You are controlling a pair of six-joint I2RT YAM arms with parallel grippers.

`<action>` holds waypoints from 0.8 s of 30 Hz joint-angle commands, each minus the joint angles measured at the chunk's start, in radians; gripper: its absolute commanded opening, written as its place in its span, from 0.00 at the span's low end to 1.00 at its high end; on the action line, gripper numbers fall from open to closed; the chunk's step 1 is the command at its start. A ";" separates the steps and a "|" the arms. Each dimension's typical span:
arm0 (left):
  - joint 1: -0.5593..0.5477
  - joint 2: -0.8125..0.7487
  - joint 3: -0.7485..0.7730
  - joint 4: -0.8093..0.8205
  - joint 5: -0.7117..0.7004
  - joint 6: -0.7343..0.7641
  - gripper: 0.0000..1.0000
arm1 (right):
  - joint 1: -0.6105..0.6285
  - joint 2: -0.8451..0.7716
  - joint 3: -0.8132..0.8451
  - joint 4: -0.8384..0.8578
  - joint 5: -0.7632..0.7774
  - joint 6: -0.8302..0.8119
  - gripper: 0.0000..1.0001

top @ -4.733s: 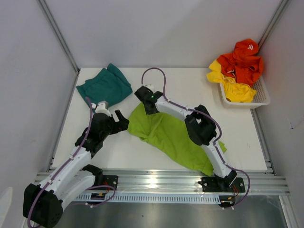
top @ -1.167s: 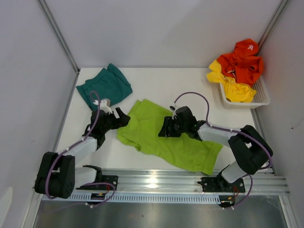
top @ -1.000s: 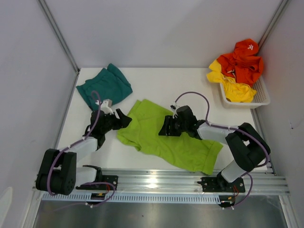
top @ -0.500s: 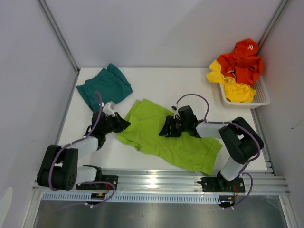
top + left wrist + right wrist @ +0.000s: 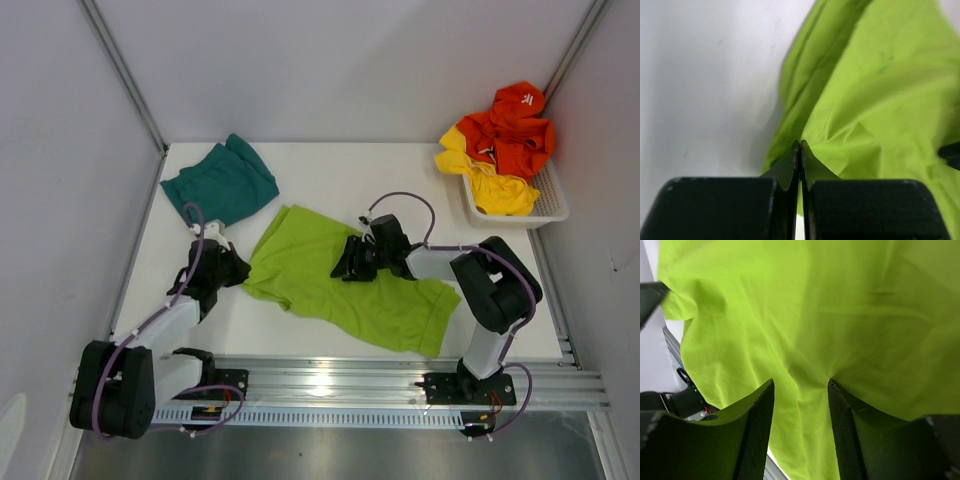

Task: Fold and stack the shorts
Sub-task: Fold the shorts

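Teal shorts (image 5: pixel 220 182) folded at far-left tabletop (image 5: pixel 330 170) corner; left jaws closed, pinching left edge of lime shorts (image 5: pixel 330 290) spread mid-tabletop; right jaws part open, pressed onto the lime fabric near its middle; white basket (image 5: pixel 553 205) with red and yellow clothes (image 5: pixel 505 140) far right

Robotics lab test cell, not domestic or commercial premises. White tabletop (image 5: pixel 340 180) enclosed by plain grey partition panels (image 5: pixel 340 60) on metal corner posts (image 5: pixel 126 75). Left arm (image 5: pixel 165 325) and right arm (image 5: pixel 490 290) bolted to slotted aluminium rail (image 5: pixel 330 385) at near edge. Purple cabling (image 5: pixel 402 195) exposed. White plastic basket (image 5: pixel 548 208) of bright clothing (image 5: pixel 510 130) at far corner.
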 commanded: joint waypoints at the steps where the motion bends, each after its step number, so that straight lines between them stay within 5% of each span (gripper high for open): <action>1: 0.010 0.085 0.092 -0.095 -0.155 0.032 0.00 | -0.010 0.061 0.042 -0.145 0.123 -0.036 0.50; 4: 0.033 0.153 0.141 -0.106 -0.133 0.044 0.00 | -0.010 0.068 0.090 -0.224 0.153 -0.069 0.50; 7: 0.053 0.222 0.184 -0.075 -0.096 0.052 0.11 | -0.010 0.057 0.117 -0.284 0.190 -0.098 0.50; 10: 0.055 0.247 0.241 -0.092 -0.151 0.057 0.43 | -0.010 0.048 0.143 -0.335 0.218 -0.124 0.50; 11: 0.055 0.246 0.250 -0.092 -0.174 0.057 0.63 | -0.011 0.046 0.153 -0.349 0.225 -0.130 0.51; 14: 0.055 0.229 0.298 -0.121 -0.190 0.045 0.84 | -0.010 0.040 0.199 -0.389 0.213 -0.152 0.54; 24: -0.167 0.108 0.365 -0.181 -0.179 0.020 0.86 | -0.024 -0.289 0.211 -0.626 0.270 -0.159 0.70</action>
